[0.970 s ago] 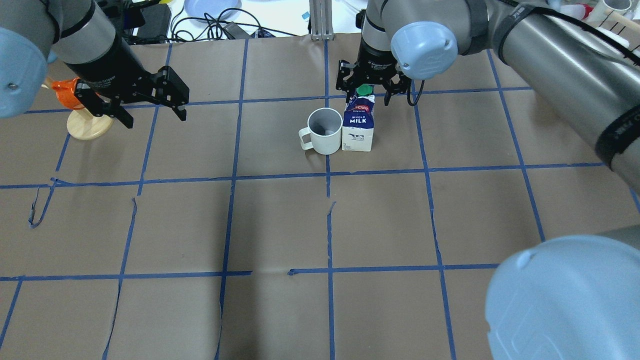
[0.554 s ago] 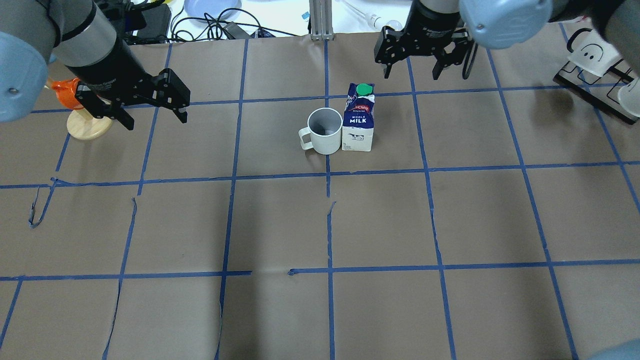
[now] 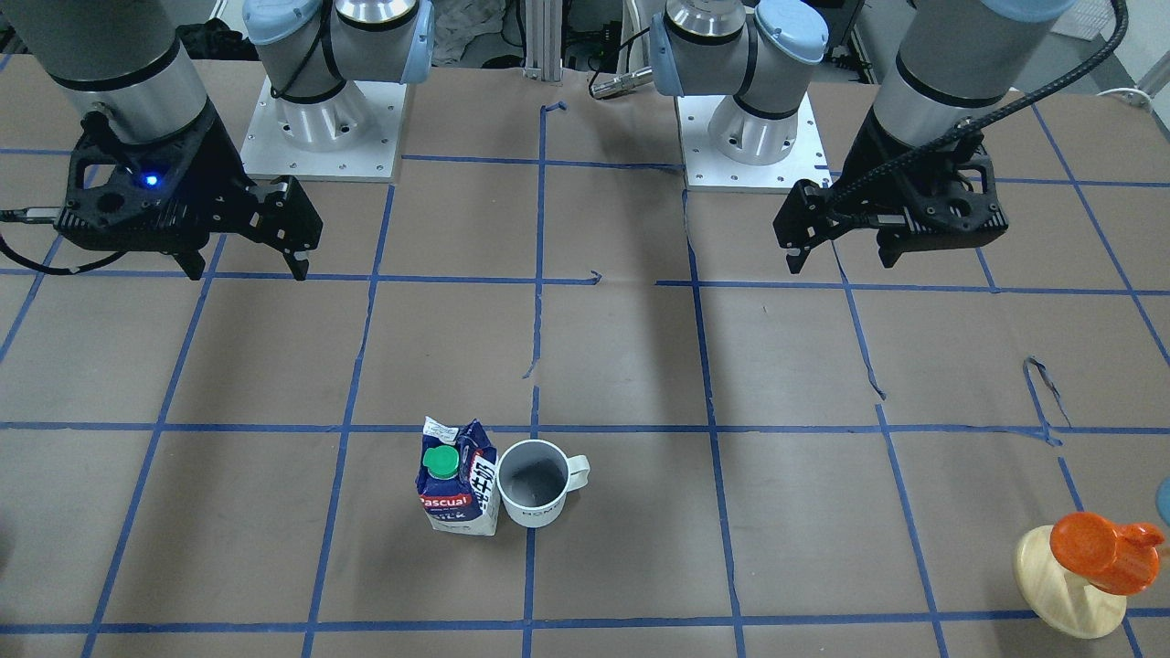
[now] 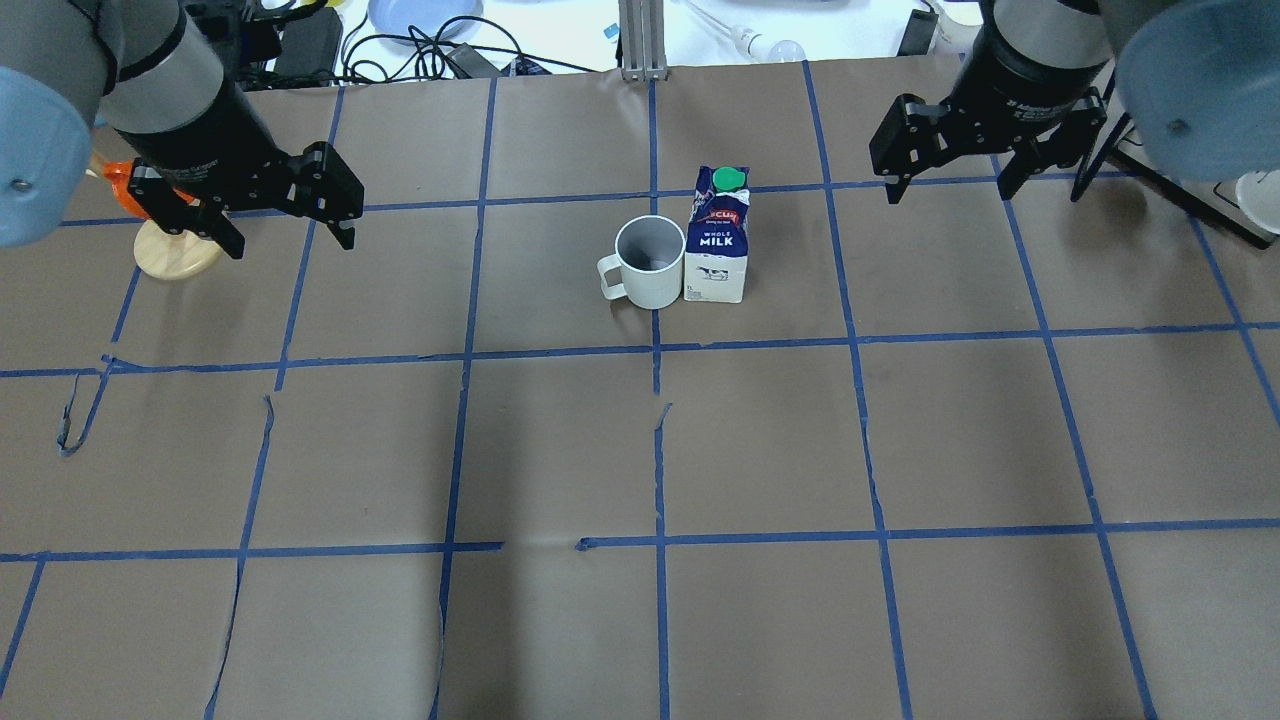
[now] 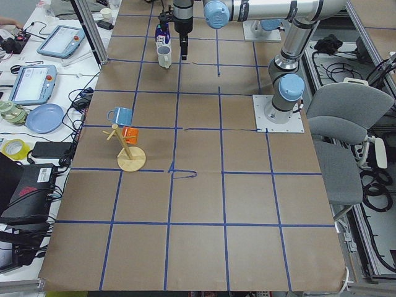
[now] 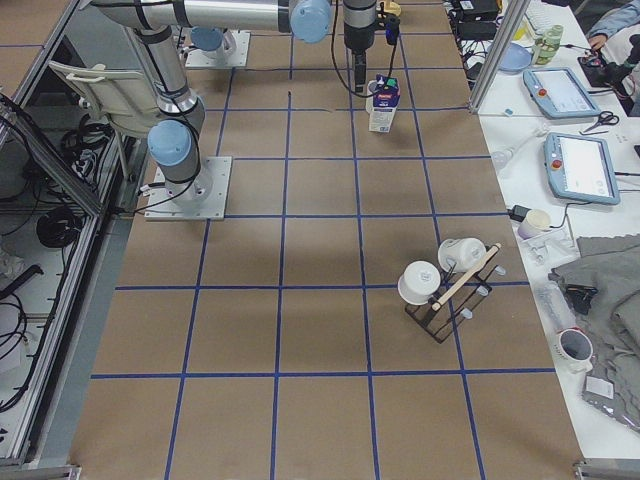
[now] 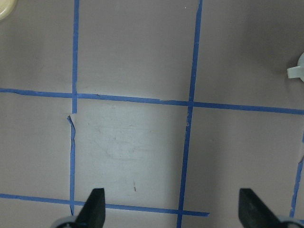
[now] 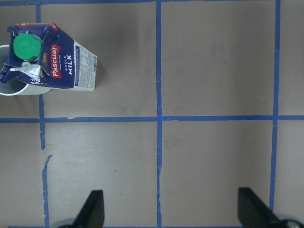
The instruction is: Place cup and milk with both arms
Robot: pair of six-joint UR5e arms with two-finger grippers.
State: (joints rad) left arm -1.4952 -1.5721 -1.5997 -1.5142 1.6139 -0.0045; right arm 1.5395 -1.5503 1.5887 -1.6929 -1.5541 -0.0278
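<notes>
The white cup [image 4: 650, 262] stands on the brown paper with its handle to the left, touching the milk carton [image 4: 718, 245] on its right. Both also show in the front view: the cup [image 3: 535, 482] and the milk [image 3: 455, 480]. My left gripper [image 4: 290, 240] is open and empty, far left of the cup. My right gripper [image 4: 950, 195] is open and empty, to the right of and beyond the milk. The right wrist view shows the milk [image 8: 52, 64] at upper left, far from the open fingers [image 8: 92, 209]. The left wrist view shows the cup's handle [image 7: 297, 71].
A wooden stand with an orange cup [image 4: 175, 250] sits beyond and to the left of my left gripper. A black rack with white mugs [image 4: 1190, 130] stands at the back right. Cables and a blue plate [image 4: 420, 15] lie past the table's far edge.
My right gripper has left its place just above the milk and moved up and far to the right, open and empty. My left gripper drifted slightly left and back. Cup and milk have not moved.
</notes>
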